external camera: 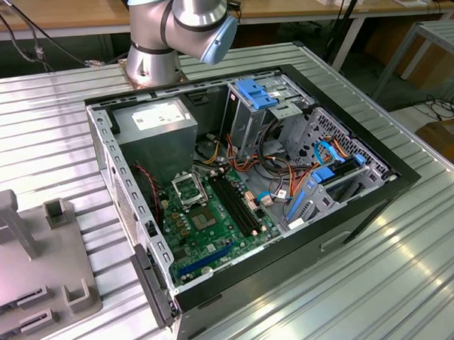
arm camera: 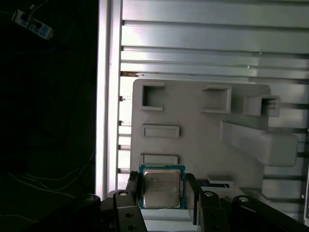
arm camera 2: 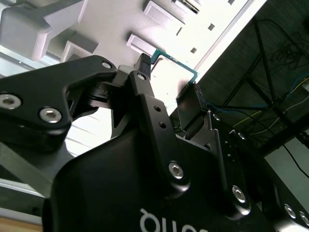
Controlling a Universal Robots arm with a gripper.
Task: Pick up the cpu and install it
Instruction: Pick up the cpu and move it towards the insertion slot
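Observation:
The cpu (arm camera: 161, 188), a small square chip with a silver-grey top and a green rim, sits between my gripper (arm camera: 162, 189) fingers, which are shut on its two opposite edges. In the second wrist view the cpu (arm camera 2: 170, 72) shows its green edge between the black fingers (arm camera 2: 145, 72) of the gripper (arm camera 2: 170, 77). It hangs above the grey holder tray (arm camera: 203, 125). In the exterior view the green motherboard (external camera: 214, 227) lies inside the open computer case (external camera: 349, 210), with the silver-framed square socket (external camera: 189, 188) near its far end.
The grey holder tray (external camera: 35, 261) with raised blocks lies on the ribbed metal table (external camera: 383, 284) at the exterior view's left. The arm's base (external camera: 155, 53) stands behind the case. Long black memory slots (external camera: 232, 204), cables and blue drive brackets (external camera: 257, 93) crowd the case.

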